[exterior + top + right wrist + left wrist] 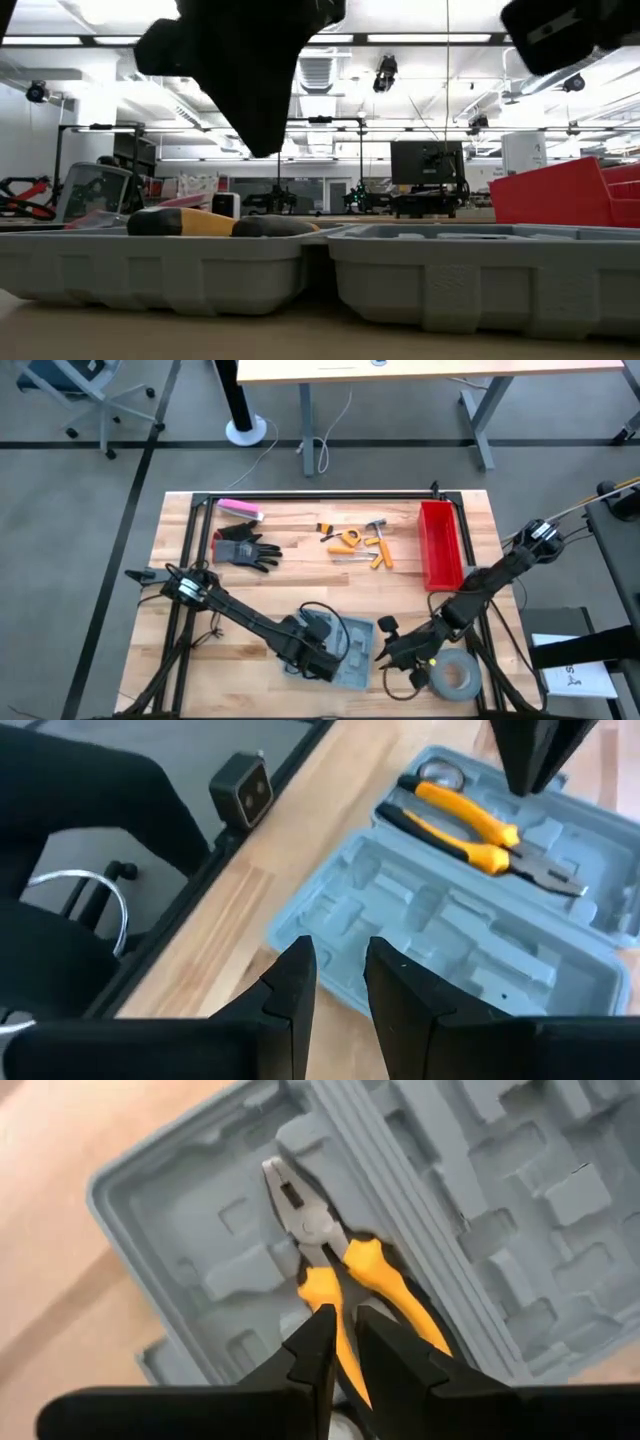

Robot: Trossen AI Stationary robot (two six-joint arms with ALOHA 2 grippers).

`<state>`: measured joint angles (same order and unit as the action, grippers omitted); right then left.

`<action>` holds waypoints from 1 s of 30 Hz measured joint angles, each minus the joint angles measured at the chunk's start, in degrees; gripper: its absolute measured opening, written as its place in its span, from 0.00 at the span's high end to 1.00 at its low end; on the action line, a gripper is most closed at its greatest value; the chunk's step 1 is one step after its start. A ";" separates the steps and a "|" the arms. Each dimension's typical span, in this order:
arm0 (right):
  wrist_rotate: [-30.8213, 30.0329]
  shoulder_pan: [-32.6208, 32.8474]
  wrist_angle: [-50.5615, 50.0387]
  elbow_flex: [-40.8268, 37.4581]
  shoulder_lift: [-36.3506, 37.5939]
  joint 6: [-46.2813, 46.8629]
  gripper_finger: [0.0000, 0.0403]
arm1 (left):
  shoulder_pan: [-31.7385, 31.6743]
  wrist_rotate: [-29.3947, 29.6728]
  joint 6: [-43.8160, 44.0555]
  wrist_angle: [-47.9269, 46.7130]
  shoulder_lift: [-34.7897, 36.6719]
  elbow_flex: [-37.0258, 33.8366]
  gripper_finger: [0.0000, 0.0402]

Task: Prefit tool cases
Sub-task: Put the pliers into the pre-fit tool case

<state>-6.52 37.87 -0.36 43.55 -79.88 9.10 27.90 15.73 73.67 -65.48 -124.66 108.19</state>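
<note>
No lettering or numbers can be read.

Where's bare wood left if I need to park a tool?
Bare: the strip between the black glove and the open tool case, and the middle between the loose tools and case. Crowded: the front edge, with the case, both grippers and the tape roll.

I am looking at a grey-blue tool case [352, 650] lying open on the pale wooden bench [300, 570], yellow-and-black-handled pliers [345, 1285] sitting inside, a red bin [440, 543], black glove [243, 548] and pink block [240, 509] showing nearer the far edge.
</note>
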 joint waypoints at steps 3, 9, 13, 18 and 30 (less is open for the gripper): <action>2.54 -1.98 1.06 -0.13 -1.85 -1.27 0.83 | 0.30 1.56 -3.56 0.15 0.04 -0.50 0.88; 5.60 -4.56 2.93 -0.31 -6.16 -3.19 0.82 | 1.56 1.83 -7.85 0.50 0.12 -3.98 0.88; 6.96 -5.73 4.24 -0.70 -8.43 -3.71 0.80 | 2.63 -0.13 -7.68 2.87 0.20 -8.23 0.88; 9.18 -7.30 5.97 -0.80 -10.12 -3.73 0.78 | 3.35 -1.15 -6.66 9.45 2.25 -14.57 0.88; 14.37 -13.81 7.10 -4.04 -11.03 -3.80 0.81 | 3.64 -1.75 -1.02 27.09 11.93 -32.45 0.88</action>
<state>7.85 24.06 6.74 39.51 -90.91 5.30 31.53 13.98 72.66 -38.39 -112.73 75.74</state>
